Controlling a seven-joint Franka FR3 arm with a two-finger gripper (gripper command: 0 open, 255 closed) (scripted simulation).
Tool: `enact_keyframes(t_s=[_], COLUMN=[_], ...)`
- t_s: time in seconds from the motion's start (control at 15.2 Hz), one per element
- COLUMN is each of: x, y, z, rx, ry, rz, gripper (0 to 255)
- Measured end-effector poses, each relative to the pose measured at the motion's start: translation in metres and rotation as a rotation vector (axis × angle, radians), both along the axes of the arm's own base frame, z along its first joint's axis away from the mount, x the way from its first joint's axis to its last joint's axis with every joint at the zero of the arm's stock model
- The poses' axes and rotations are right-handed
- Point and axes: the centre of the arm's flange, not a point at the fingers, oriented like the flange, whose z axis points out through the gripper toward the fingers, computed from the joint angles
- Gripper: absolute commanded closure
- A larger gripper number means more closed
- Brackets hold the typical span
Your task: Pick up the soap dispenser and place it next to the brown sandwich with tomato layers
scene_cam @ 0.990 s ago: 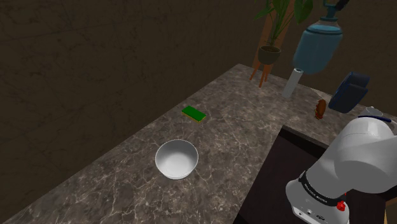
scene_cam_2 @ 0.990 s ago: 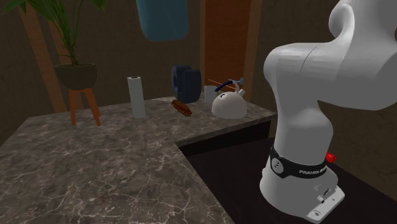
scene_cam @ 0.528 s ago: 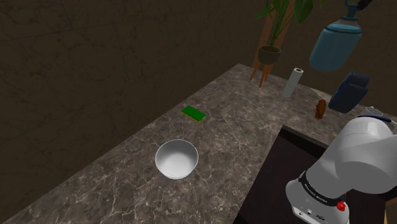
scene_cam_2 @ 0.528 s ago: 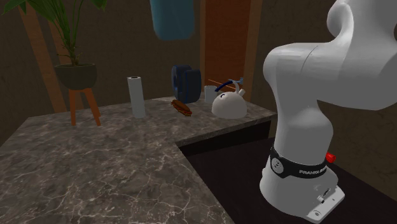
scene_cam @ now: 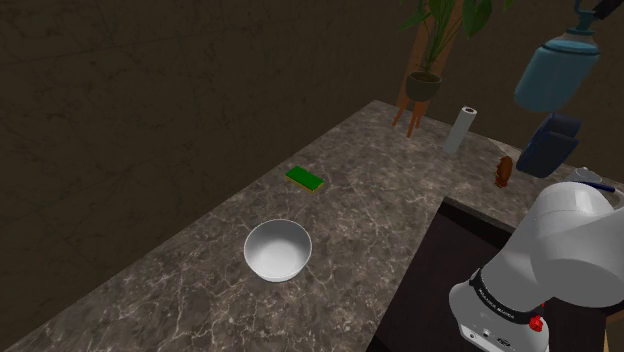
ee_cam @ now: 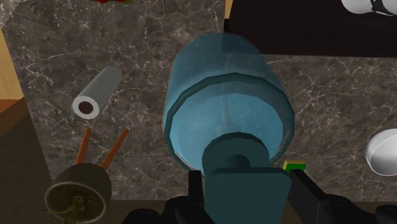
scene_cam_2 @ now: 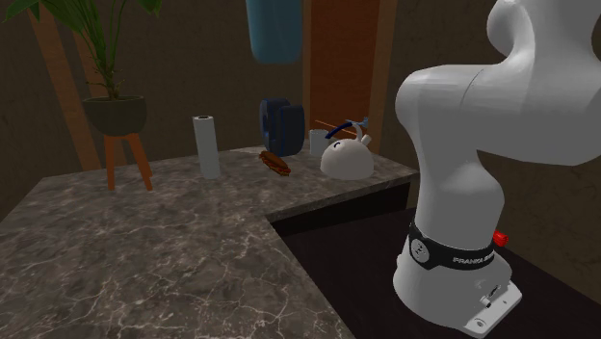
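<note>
Teal-blue and rounded, the dispenser [ee_cam: 226, 108] hangs from my gripper [ee_cam: 248, 186]. The two black fingers [ee_cam: 196, 189] press on either side of the pump head, so I read the grip as closed on it. The bottle rides high in the air, well clear of the marble counter [scene_cam: 380, 200], with its base pointing down and away from the gripper.

Well below the gripper, the brown sandwich [scene_cam: 504, 168] lies on the counter. In the shoulder view it sits under the dispenser and a little to the left. A dark blue block [scene_cam: 550, 145] stands just beside the sandwich, almost straight under the bottle. A white kettle [scene_cam_2: 347, 156] rests near the sandwich on its other side.

An upright white roll [ee_cam: 95, 95] stands on the counter below the gripper, off to one side of the dispenser. The plant [ee_cam: 76, 191] on its orange legs is just past the roll. The white bowl [scene_cam: 277, 250] and the green sponge [scene_cam: 306, 178] lie further along the counter, well apart from the gripper and from the sandwich.
</note>
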Motion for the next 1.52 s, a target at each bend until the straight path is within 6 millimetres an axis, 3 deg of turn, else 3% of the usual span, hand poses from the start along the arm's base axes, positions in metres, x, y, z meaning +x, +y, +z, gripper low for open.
enact_keyframes(t_s=[1.52], x=[-0.004], y=[-0.006], z=[-0.119], rx=[-0.001], ry=[0.001], rz=[0.001], gripper=[255])
